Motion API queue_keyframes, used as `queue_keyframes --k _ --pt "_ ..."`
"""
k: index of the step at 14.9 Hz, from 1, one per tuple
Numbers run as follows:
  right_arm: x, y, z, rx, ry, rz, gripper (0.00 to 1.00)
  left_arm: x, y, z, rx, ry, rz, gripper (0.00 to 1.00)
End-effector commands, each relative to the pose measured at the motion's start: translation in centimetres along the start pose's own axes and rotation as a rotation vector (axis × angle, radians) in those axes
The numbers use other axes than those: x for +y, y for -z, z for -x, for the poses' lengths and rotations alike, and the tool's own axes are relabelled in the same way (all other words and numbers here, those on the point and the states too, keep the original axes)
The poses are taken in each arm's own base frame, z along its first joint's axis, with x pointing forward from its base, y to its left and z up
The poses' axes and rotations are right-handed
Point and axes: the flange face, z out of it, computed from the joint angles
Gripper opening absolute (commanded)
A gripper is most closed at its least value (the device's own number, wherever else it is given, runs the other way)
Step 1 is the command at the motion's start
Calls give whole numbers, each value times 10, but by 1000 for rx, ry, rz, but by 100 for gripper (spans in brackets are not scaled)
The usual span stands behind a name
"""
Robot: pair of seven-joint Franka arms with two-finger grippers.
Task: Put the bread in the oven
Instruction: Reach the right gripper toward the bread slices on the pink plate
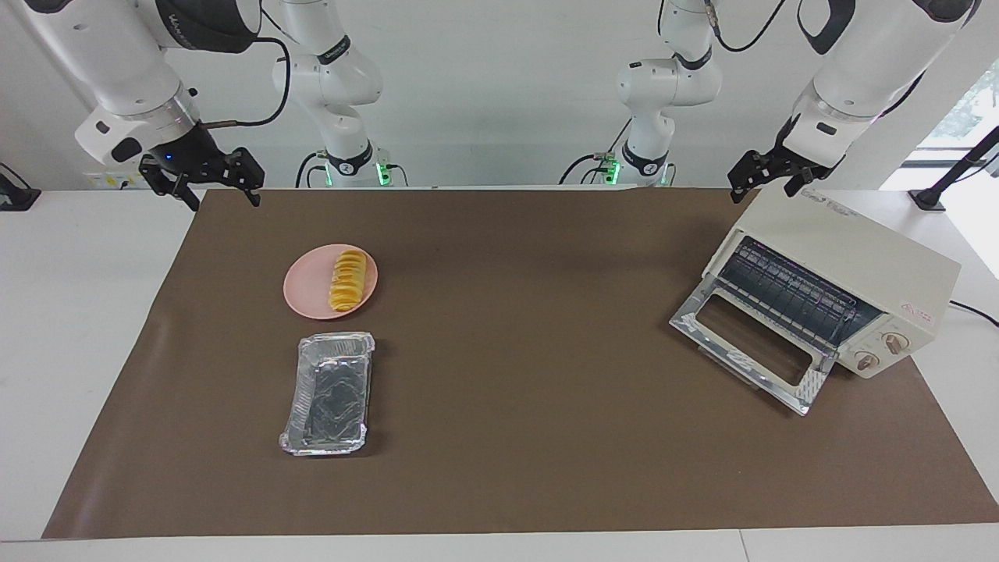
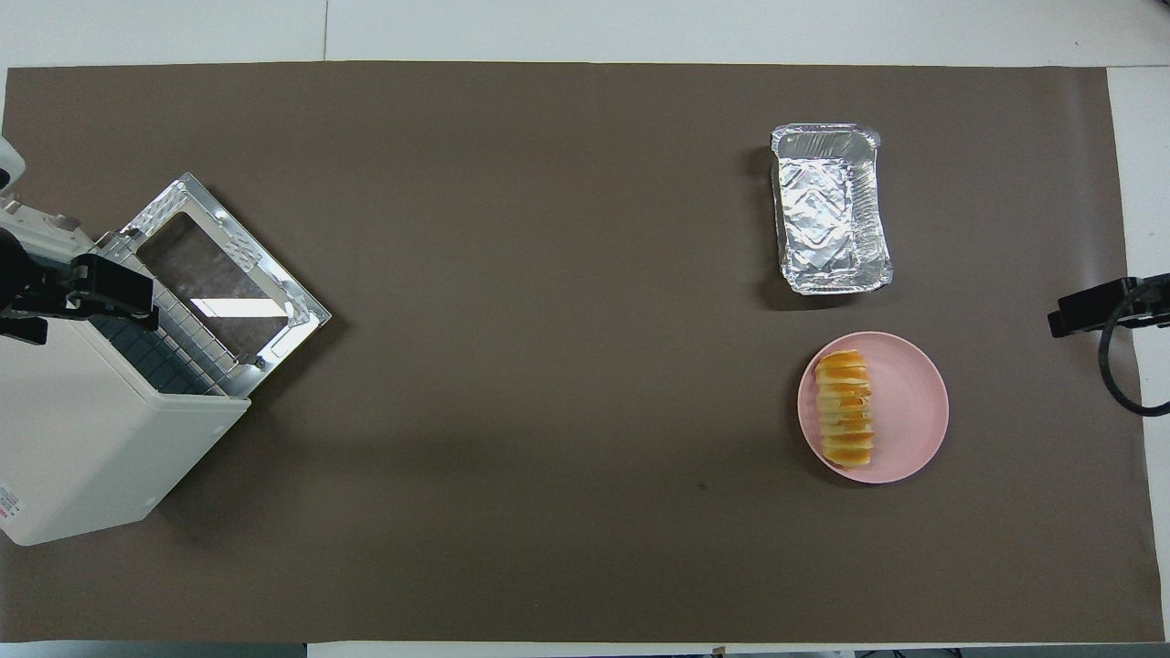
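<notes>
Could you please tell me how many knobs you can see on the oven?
2: both on the oven's front panel beside the open door, upper knob and lower knob. None seems hidden.

From my remote seat I see a plain white wall (image 1: 499, 78), a white table (image 1: 70, 328) covered by a wide brown paper mat (image 1: 507, 437), and what looks like a bright window (image 1: 968, 109) toward one end.

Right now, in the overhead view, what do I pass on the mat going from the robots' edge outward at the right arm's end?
pink plate with the bread on it → foil tray, empty.
</notes>
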Motion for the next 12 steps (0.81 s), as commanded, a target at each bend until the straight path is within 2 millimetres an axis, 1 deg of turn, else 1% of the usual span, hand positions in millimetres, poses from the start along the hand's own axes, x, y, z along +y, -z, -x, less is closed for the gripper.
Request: queue_keyframes --k 1,4,7,8,10,12 --pt "3 -4 5 -11 13 -4 100 -3 0 8 9 2 21 100" --pt "3 -2 6 -8 16 -4 100 -3 0 8 9 2 21 100" --pt "2 -10 11 -31 19 -6 100 -3 0 8 9 2 21 100" --pt "0 -17 15 -38 19 -8 100 -3 0 8 9 2 21 100" --pt "-10 -36 23 -34 31 -4 100 -3 0 8 9 2 21 100" --pt "-25 -67 36 1 38 -2 100 -3 0 8 9 2 21 100"
